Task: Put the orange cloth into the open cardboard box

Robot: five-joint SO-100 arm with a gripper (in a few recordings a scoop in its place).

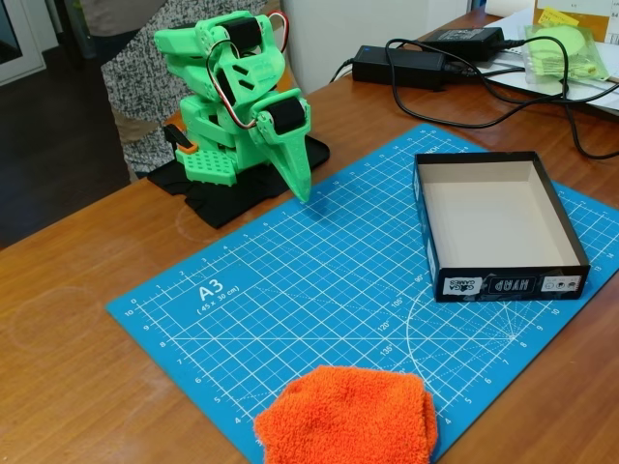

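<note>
Where the blue mat meets the table's far-left part: green arm (242,97), folded down on itself over a black base plate.
Gripper (298,184): pointing down, tip at the mat's far edge, touching or just above it, cannot tell which; fingers pressed together into one green wedge with no gap showing; nothing held.
Cloth (346,418): orange, fluffy, lying loose at the mat's near edge, partly cut off by the bottom of the fixed view; well apart from the gripper.
Box (556,208): shallow cardboard tray, black outside, pale inside, sitting on the mat's right part; open side up, nothing in it; white printed labels on the near short wall.
Cloth to box: apart, cloth nearer the camera and to the left of the box's labelled end.
Mat (290,280): blue cutting mat with white grid, marked A3, set at an angle on the table.
Table (87,280): brown wood.
Far-right corner of the table: two black power bricks (401,64) with tangled black cables, white paper, and a pale green item (569,46) in clear plastic.
Behind the arm, at the table's far-left edge: a person (145,68) in patterned clothing, body partly seen.
</note>
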